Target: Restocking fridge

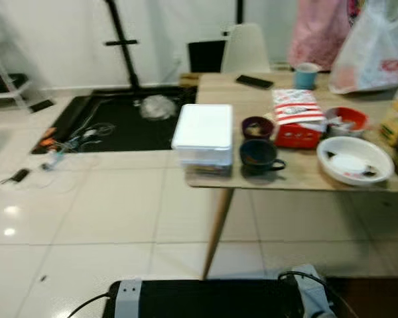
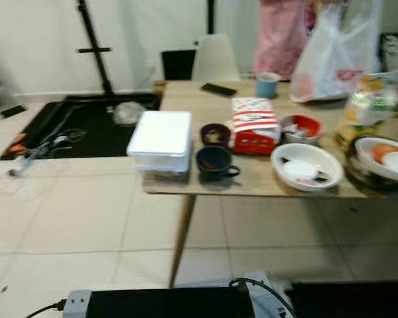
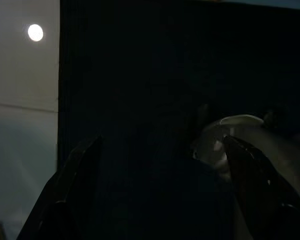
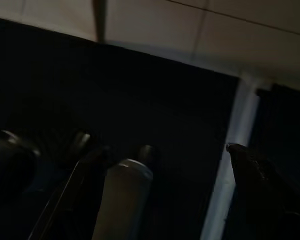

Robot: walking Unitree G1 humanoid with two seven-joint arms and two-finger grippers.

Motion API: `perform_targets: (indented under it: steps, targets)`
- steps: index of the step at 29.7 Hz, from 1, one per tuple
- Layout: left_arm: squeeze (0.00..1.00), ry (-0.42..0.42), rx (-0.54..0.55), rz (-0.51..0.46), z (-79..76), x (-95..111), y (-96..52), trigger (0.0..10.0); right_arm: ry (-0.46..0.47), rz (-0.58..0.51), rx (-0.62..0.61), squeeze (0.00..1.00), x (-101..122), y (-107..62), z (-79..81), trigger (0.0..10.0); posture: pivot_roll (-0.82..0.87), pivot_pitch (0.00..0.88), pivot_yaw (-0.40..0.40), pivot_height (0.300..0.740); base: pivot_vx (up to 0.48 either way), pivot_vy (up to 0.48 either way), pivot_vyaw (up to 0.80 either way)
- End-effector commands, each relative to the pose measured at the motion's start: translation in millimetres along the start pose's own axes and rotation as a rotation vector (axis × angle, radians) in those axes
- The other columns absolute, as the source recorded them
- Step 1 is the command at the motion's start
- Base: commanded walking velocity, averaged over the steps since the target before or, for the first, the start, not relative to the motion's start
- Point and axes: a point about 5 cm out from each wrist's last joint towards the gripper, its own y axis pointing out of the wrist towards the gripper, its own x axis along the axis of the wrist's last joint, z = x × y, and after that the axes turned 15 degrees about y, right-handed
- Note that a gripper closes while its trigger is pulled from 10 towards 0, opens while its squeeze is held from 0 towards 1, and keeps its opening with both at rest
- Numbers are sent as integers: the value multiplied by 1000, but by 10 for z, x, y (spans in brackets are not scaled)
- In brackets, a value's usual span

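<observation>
Left hand (image 3: 160,195) spread (idle), one container (image 1: 203,136), two mugs (image 1: 259,155)

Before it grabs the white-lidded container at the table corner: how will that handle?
The white-lidded container looks like a rigid plastic box with clear walls, so probably stiff. Something dark shows inside at the bottom, so it may carry some weight. It sits right at the wooden table corner beside the dark mug; a push could slide it off. The smooth lid may be slippery.
</observation>
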Motion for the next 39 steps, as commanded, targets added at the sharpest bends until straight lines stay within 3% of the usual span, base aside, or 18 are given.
perform_targets:
  steps: [1, 9, 14, 22, 39]
  targets:
    - [0, -2, 2, 4, 0, -11, -1, 10000, -4, -6, 8, 0, 6, 3, 23, 10000, 2, 0, 53, 740, 0, 0, 800]
    - [0, -8, 0, 2, 4, -7, -1, 10000, 3, -7, 0, 0, 0, 3, 18, 10000, -1, 0, 56, 740, 0, 0, 800]
    - [0, -16, -8, -1, 0, -5, -1, 10000, 4, -10, -19, 0, 1, 3, 9, 10000, 1, 0, 55, 740, 0, 0, 0]
    - [0, -33, -13, -2, -3, -8, -2, 10000, 9, -15, -26, 0, 8, 3, 4, 10000, 1, 0, 54, 740, 0, -403, 0]
    - [0, -38, -10, -5, -7, -7, -1, 10000, 8, -27, -10, 0, 35, 8, 34, 10000, 1, 0, 57, 740, 0, 0, 0]
